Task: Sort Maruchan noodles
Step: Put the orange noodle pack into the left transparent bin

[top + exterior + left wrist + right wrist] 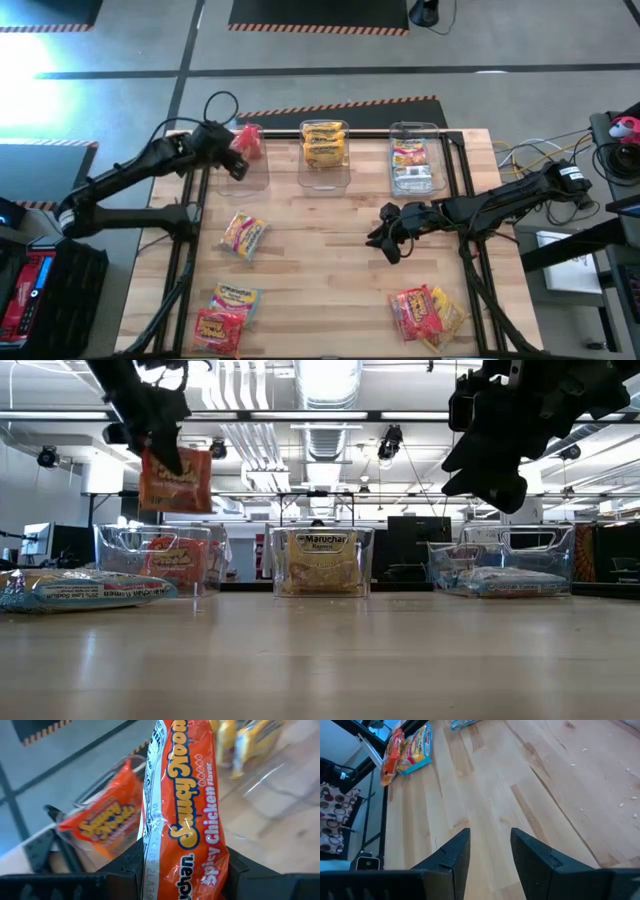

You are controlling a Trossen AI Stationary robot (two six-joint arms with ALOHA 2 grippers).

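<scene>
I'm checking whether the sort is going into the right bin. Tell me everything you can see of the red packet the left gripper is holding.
The red packet is a crinkly plastic Maruchan ramen pack printed "Spicy Chicken Flavor" in yellow and white, with a clear seam strip along one side. It hangs upright, pinched from above by the left gripper, clear of the table. It sits above the leftmost clear bin, which already holds another red packet. Nothing else touches it.

Three clear plastic bins [323, 178] are standing along the table's far edge. At least ten small crinkly noodle packets [243, 235] are showing: red, yellow-orange and multicoloured; the stacked ones are defying an exact count.
</scene>
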